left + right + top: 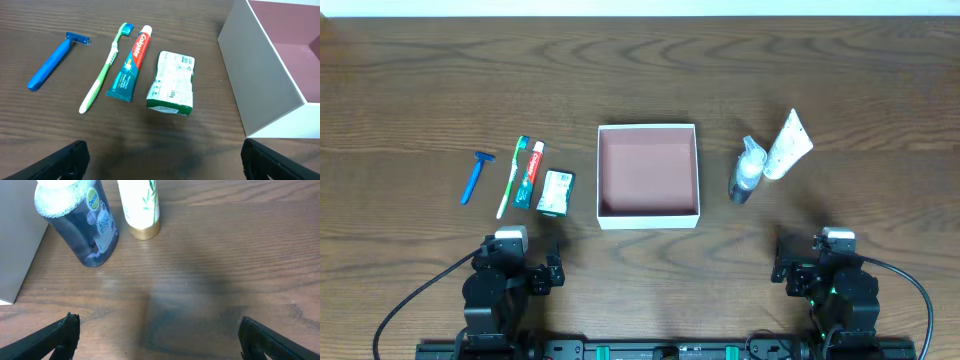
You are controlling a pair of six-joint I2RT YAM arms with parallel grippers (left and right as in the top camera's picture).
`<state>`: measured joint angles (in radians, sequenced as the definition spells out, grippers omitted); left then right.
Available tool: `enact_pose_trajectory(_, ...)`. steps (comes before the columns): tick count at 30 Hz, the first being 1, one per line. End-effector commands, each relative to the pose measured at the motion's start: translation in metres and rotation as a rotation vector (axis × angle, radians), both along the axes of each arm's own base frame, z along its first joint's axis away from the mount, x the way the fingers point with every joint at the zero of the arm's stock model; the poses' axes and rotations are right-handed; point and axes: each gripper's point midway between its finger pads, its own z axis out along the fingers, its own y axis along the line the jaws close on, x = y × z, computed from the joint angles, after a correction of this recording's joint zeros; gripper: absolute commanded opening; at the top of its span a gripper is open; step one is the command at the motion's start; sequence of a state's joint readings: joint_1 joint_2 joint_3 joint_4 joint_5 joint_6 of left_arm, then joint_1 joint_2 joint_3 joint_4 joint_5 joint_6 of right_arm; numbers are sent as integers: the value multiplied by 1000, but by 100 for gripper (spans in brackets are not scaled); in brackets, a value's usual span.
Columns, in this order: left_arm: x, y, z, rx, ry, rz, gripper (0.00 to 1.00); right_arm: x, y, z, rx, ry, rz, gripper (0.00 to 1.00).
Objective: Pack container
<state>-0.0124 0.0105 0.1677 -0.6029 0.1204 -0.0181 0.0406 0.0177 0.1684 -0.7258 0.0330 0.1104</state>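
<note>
The square white-walled container (649, 212) with a pinkish-brown inside sits at the table's middle; its wall shows in the left wrist view (260, 85). Left of it lie a blue razor (475, 176) (50, 62), a green toothbrush (512, 177) (102, 77), a toothpaste tube (530, 174) (130, 65) and a green-white packet (557, 192) (171, 82). Right of it lie a blue bottle (745, 172) (87, 222) and a white tube (786, 146) (141, 205). My left gripper (532, 274) (162, 160) is open and empty near the front edge. My right gripper (798, 270) (157, 337) is open and empty there too.
The dark wooden table (640, 70) extends on all sides. Black cables curve outward from both grippers' wrists to the front edge. The container's corner shows at the left of the right wrist view (15, 255).
</note>
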Motion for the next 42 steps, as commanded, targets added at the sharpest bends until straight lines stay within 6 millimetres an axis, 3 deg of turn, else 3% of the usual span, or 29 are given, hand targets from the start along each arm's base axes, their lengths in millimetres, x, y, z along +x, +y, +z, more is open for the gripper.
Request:
enact_pose_trajectory(1, 0, 2, -5, 13, 7, 5, 98, 0, 0, -1, 0, 3, -1, 99)
enact_pose_trajectory(29, 1, 2, -3, 1, 0, 10, 98, 0, 0, -1, 0, 3, -1, 99)
enact_pose_trajectory(33, 9, -17, 31, -146, -106, -40, 98, 0, 0, -1, 0, 3, -1, 99)
enact_pose_trajectory(36, 11, -18, 59, -245, -158, -2, 98, 0, 0, -1, 0, 3, -1, 99)
enact_pose_trajectory(42, 10, -17, 89, -282, -71, 33, 98, 0, 0, -1, 0, 3, -1, 99)
